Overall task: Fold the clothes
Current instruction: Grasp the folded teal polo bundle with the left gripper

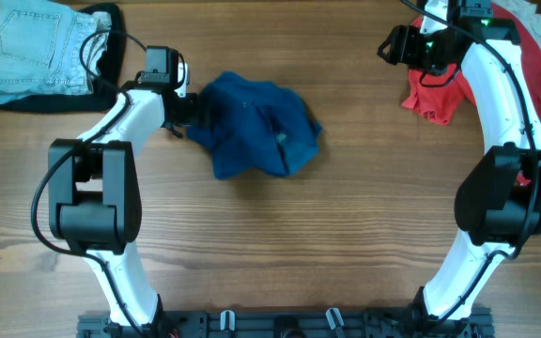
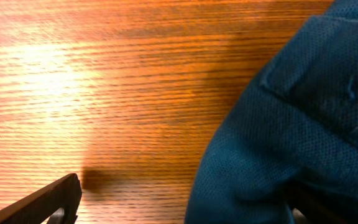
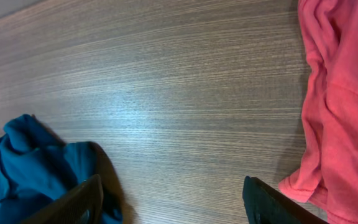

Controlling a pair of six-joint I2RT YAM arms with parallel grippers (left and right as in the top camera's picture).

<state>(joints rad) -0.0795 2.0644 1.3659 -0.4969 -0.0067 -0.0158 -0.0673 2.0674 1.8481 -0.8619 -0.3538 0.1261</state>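
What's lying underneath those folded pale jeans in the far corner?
A black garment pokes out beyond the right and lower edges of the jeans. How much of it lies beneath, or whether anything else does, is covered.

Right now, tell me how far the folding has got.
Done: only the pale jeans look folded, lying on a black garment at the far left. In hand: the left pincer is open at the edge of the blue shirt, which lies in a crumpled heap. Left: that shirt and the bunched red T-shirt, beside which the right pincer hangs open, holding nothing.
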